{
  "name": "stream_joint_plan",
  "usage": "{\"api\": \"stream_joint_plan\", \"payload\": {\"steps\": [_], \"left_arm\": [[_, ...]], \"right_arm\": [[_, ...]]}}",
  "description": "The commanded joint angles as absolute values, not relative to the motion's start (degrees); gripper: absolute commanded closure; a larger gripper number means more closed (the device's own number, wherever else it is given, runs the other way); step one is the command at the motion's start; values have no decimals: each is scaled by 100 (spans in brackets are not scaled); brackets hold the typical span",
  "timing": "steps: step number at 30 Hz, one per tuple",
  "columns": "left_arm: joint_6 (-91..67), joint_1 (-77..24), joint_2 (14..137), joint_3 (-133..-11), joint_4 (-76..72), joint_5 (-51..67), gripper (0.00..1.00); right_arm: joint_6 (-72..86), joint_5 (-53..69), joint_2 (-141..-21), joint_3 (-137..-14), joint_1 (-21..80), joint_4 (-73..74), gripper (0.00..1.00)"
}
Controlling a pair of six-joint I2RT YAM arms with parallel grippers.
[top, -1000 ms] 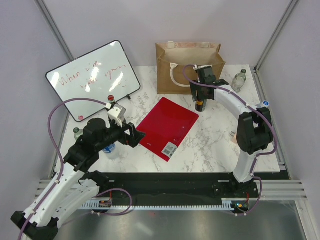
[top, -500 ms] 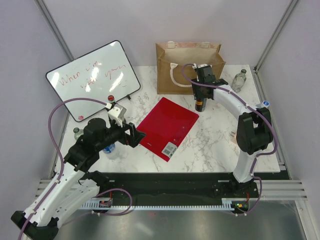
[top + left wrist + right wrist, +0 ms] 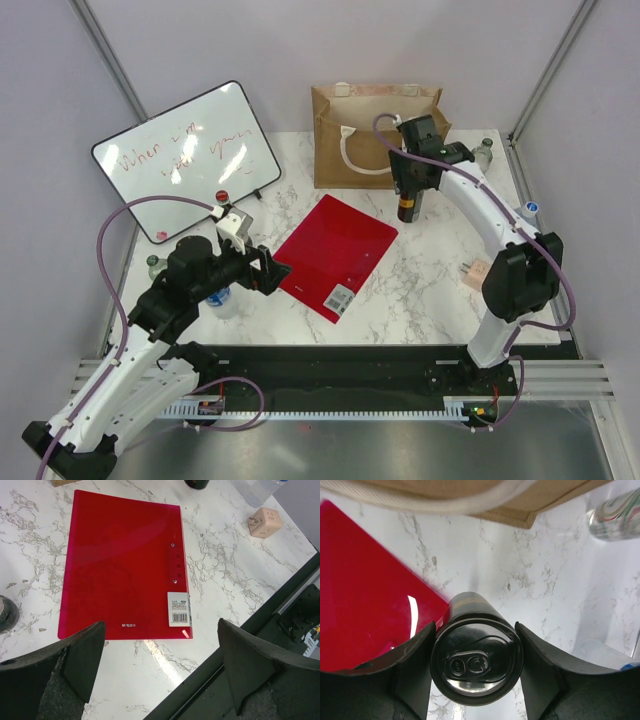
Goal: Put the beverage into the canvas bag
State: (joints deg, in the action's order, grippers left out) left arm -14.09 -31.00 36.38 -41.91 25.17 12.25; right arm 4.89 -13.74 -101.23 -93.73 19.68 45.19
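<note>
From above, the right gripper (image 3: 408,193) is closed around the beverage can (image 3: 407,208), a dark can held upright by its top. It is just in front of the canvas bag (image 3: 332,160), beside the right corner of the red folder (image 3: 335,250). The left gripper (image 3: 279,275) hangs with its jaws wide apart at the folder's near-left edge, holding nothing. A whiteboard (image 3: 185,160) carries red handwriting; the first word may be "When", and the rest cannot be read.

The left wrist view looks down between its spread fingers at the folder. A white label (image 3: 179,611) with a barcode sits near one edge, its print too small to read, as is the pale lettering beside it. A pink plug cube (image 3: 265,520) lies apart on the marble.

The right wrist view shows the can's pull-tab lid clamped between both pads, with the bag's base edge above and a glass bottle (image 3: 615,517) to the right. No brand shows.

The step looks like the carry. Next, the can must rise above the tall rim, travel over the opening and come down inside without snagging a handle.
</note>
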Motion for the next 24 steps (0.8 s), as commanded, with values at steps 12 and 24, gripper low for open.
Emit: {"api": "stream_joint_plan", "payload": {"steps": [12,24], "left_arm": [[-1336,-3129,3621,-4219,2364,1310,0],[-1327,-3129,3568,-4219,2364,1301,0]], "right_arm": [[519,-1590,-10283,-13359,2074,4142,100],[-448,-2039,-11372,-13843,2057,2654,100]]}}
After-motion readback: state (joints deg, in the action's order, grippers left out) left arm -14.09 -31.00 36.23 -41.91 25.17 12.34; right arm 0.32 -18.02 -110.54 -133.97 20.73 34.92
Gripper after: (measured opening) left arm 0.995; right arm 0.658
